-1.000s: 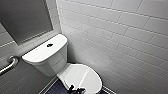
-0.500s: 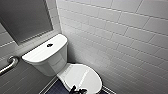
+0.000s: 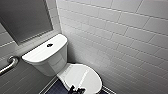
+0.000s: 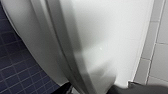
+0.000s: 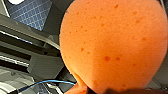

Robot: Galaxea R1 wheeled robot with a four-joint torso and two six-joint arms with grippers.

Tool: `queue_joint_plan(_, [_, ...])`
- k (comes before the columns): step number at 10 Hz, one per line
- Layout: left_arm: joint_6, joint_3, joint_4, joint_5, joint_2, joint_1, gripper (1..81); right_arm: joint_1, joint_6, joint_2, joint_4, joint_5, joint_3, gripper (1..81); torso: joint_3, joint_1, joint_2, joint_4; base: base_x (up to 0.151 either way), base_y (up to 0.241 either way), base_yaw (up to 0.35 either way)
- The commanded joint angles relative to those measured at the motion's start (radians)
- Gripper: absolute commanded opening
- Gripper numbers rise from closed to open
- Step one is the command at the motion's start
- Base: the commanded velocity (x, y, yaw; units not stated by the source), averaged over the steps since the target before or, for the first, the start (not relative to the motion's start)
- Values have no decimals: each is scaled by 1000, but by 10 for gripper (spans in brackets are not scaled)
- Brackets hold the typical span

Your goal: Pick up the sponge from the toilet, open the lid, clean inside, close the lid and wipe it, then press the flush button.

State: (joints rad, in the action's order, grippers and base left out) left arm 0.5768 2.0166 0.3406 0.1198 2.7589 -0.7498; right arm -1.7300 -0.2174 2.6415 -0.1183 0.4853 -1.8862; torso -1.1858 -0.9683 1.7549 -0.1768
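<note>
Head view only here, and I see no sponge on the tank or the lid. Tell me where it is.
Observer: In the right wrist view the sponge sits right up at the camera, off any surface, with blue floor tiles behind it.
Operator: Now report what the left wrist camera faces.
Observer: It looks along the edge of the toilet from very close, lid down, with the floor tiles to one side and white wall tiles to the other.
</note>
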Motion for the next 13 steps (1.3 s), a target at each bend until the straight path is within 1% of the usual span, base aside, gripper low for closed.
queue_joint_plan(1, [-2, -65, -8, -2, -5, 131, 811, -18, 0, -22, 16, -73, 41, 10, 0, 0, 0, 0, 0, 0, 0])
queue_joint_plan(5, [-3, -98, -15, -12, -5, 106, 811, -9, 1, -35, 17, -74, 64, 10, 0, 0, 0, 0, 0, 0, 0])
queue_joint_plan(9, [-3, -151, -15, -14, -22, 100, 811, 6, 0, -24, 22, -106, 64, 10, 0, 0, 0, 0, 0, 0, 0])
queue_joint_plan(11, [-3, -127, -15, -14, -13, 105, 811, 5, 0, -27, 23, -108, 66, 10, 0, 0, 0, 0, 0, 0, 0])
queue_joint_plan(13, [-3, -70, -12, -9, 9, 111, 811, 0, 0, -32, 25, -107, 67, 10, 0, 0, 0, 0, 0, 0, 0])
